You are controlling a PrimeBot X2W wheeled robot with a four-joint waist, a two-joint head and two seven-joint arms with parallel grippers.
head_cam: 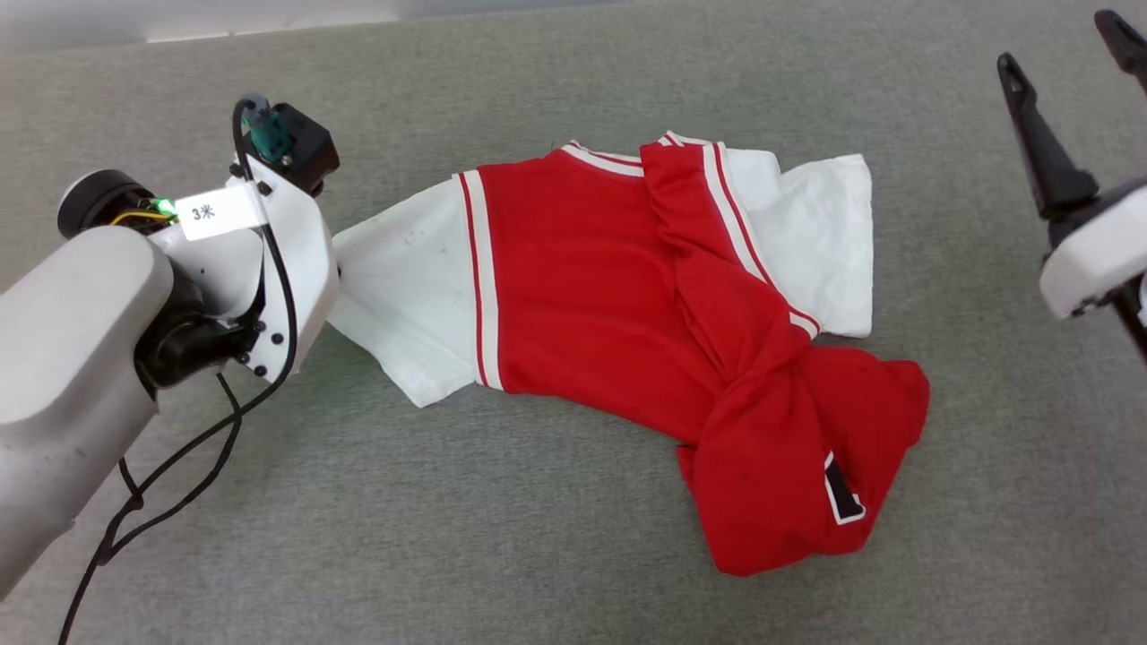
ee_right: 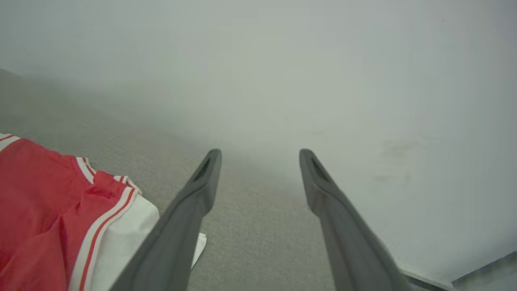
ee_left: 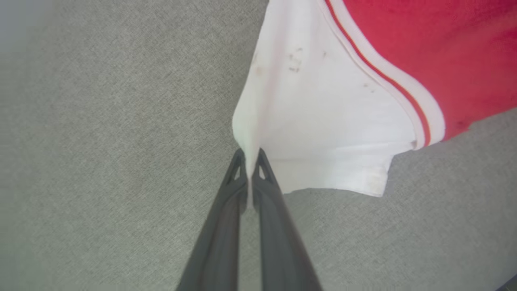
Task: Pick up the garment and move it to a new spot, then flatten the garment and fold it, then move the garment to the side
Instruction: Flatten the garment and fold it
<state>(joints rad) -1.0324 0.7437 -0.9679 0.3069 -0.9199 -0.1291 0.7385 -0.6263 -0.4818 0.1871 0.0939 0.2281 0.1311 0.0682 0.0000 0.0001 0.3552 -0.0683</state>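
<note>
On the wrist of your left arm, nearest to the camera, there is a small white label. You can read "3米" on it, and a green light burns just beside it.

Beyond this wrist, your left claw is closed on the outer edge of the white sleeve of the garment. In the wrist view the two dark fingers meet with a thin fold of white cloth between them, and the sleeve is drawn to a point toward them. I judge this hold is for pulling the sleeve outward to spread the shirt, or for lifting it to a new spot. Which of the two, I cannot say.

The garment lies about in the middle of the grey desk and is not yet flat. Its red body is partly smooth, but the right part is twisted over itself and bunched at the near right. There a black-and-white mark looks out from a fold, too hidden to read. I find no other writing on the cloth.

Farther right, your right claw hangs above the desk with its fingers wide apart and nothing between them, well apart from the other white sleeve. It seems ready to take its own corner.
</note>
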